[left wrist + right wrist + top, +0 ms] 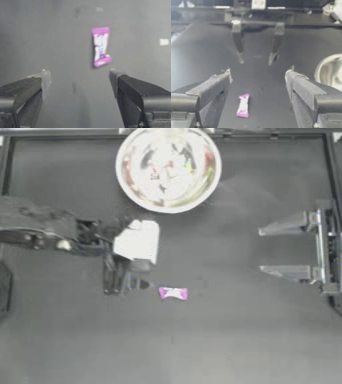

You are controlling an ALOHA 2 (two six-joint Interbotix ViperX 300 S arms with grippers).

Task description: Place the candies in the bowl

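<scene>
Even, dim light on the table (234, 338); glare fills the bowl (167, 168) — left arm (40, 228) motion-blurred, soft throughout.

Left claw (78, 75) spread wide above the table (40, 37), magenta candy (101, 46) just ahead

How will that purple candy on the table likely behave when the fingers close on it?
The purple candy looks tiny and flat, so probably light and unlikely to roll. Its glossy wrapper may slip or crumple. The open left gripper sits beside it.
</scene>
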